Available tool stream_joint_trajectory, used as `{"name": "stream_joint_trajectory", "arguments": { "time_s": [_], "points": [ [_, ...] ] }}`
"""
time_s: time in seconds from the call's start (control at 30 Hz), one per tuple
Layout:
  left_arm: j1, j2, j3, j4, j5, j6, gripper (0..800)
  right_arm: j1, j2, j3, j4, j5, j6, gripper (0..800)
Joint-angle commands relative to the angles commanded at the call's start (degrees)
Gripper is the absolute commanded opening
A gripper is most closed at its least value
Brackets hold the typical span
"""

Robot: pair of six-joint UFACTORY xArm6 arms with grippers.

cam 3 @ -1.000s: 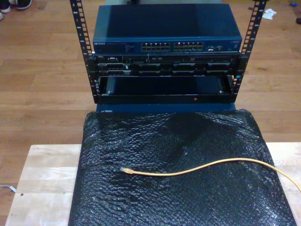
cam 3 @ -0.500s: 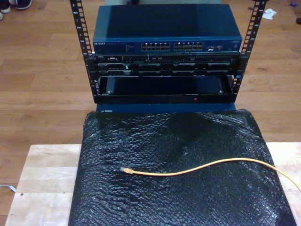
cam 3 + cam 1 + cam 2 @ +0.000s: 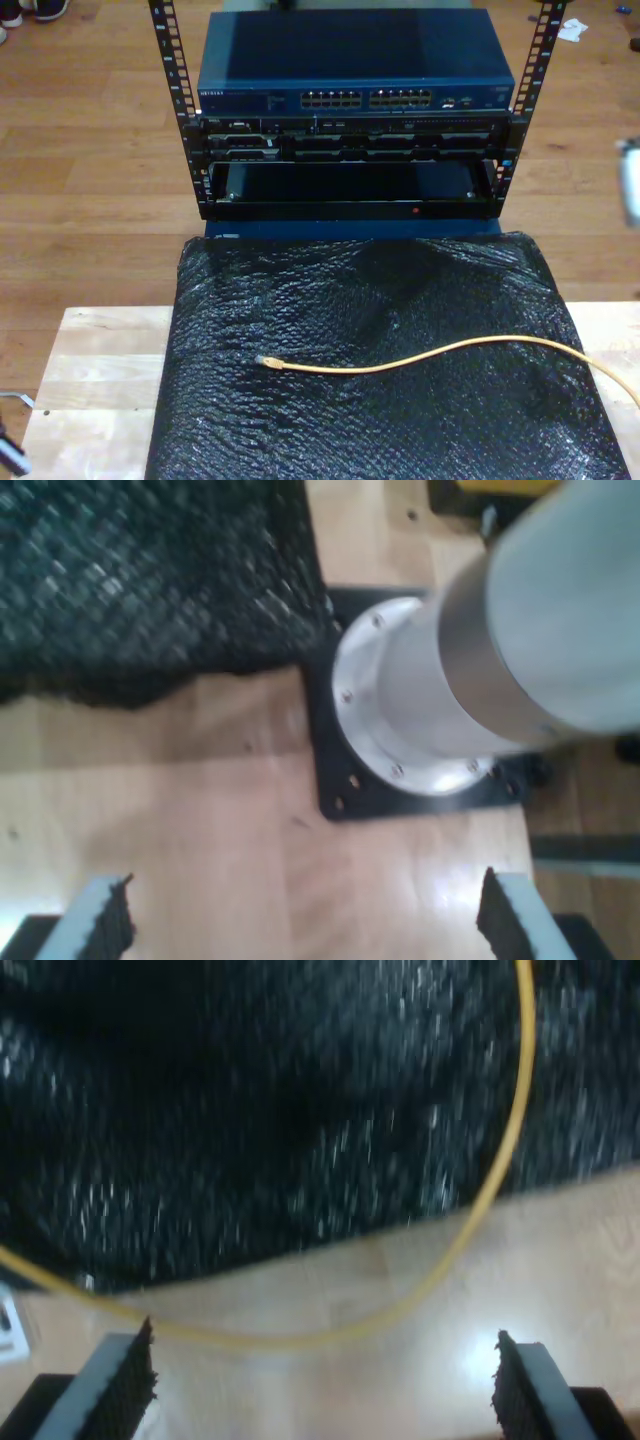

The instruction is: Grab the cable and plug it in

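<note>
The cable point(image 3: 420, 357) lies loose on the black bubble-wrap sheet point(image 3: 380, 300) covering most of the light wood table point(image 3: 100, 370). In the exterior view its clear plug tip point(image 3: 265, 361) sits toward the left-centre of the sheet, and the orange-yellow run curves up and off toward that view's right, going out at the right edge near the sheet's border. Nothing is touching the cable. Behind the table stands a black rack frame point(image 3: 172, 90) w/ a blue network switch point(image 3: 355, 92) on top, 2 rows of ports on its front, darker units under it, all on a wood floor point(image 3: 90, 180). My first gripper point(image 3: 300, 920) hangs over bare table wood, jaws apart, nothing between them; ahead of it is an arm's silver base flange point(image 3: 400, 710) bolted to a black plate point(image 3: 335, 770), w/ the sheet's edge point(image 3: 150, 590) beside. My second gripper point(image 3: 320, 1380) is also spread wide, empty, over bare wood just off the sheet's border point(image 3: 250, 1110); a loop of the cable point(image 3: 500, 1160) curves across the wood ahead of the jaws, not between them. Blurred bits at the exterior view's right edge point(image 3: 630, 180) and bottom-left corner point(image 3: 10, 455); they are parts of my arms.
</note>
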Motion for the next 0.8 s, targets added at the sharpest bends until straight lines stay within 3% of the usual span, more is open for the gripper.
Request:
{"name": "stream_joint_trajectory", "arguments": {
  "time_s": [0.53, 0.8],
  "points": [
    [-9.14, 0.79, 0.09, -0.53, -0.44, -10.2, 800, 21.1, 4.84, -1.23, -0.09, -11.52, 21.19, 796],
    [-9.49, 2.37, 0.26, -1.49, -1.14, -11.87, 800, 30.59, 10.55, -2.55, -0.18, -18.55, 25.67, 791]
  ]
}}
